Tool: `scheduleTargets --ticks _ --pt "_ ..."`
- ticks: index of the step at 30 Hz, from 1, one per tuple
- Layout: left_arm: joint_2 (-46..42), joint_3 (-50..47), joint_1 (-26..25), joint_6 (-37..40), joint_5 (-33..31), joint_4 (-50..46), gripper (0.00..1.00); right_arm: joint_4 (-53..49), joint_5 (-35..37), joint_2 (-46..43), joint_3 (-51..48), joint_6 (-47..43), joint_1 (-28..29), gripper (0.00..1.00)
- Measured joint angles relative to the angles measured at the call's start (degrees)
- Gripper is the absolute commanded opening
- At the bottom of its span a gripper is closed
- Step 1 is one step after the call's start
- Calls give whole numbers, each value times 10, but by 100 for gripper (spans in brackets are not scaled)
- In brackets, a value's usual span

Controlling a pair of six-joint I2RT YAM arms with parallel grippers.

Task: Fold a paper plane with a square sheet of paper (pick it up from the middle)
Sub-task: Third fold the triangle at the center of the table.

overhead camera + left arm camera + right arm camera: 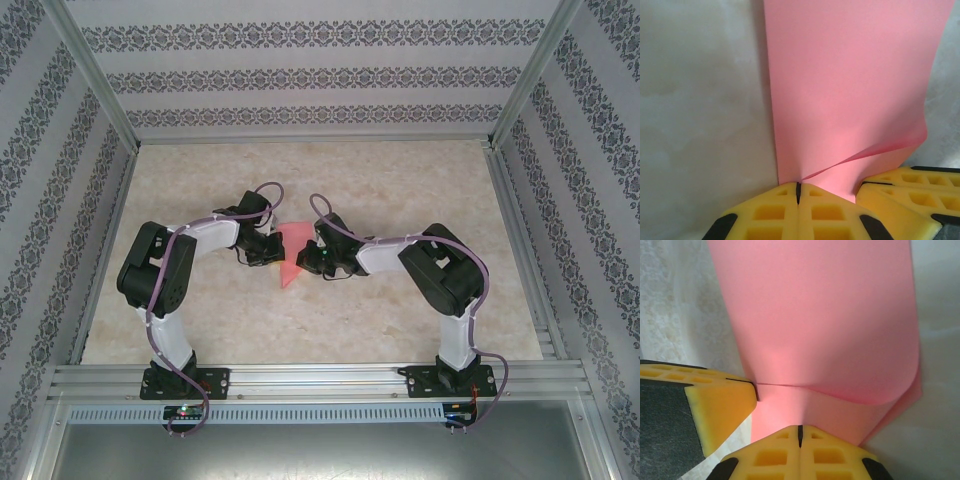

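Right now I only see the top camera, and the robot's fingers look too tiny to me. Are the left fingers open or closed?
Observer: Closed. In the left wrist view the left fingers are shut, with their tips right at the near edge of the pink paper.
Operator: Is the paper lying flat there?
Observer: No. Its top layer curls up off the layer below, starting where the fingers touch it.
Operator: What about the right fingers?
Observer: The right fingers are shut too, tips against the paper. I can't tell whether they pinch it or just press on it.
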Motion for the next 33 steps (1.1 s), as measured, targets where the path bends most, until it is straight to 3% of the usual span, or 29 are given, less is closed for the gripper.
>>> scheduleTargets --ticks 12,20,33 --pt "16 25 -3 6 -5 -18 0 -8 1 -4 -6 -9 -42 0" --pt "16 25 -3 6 -6 -18 0 -41 66 -57 -36 -10 -74 0" --pt "16 26 -3 7 -6 -19 0 -45 22 2 56 -44 -24 0"
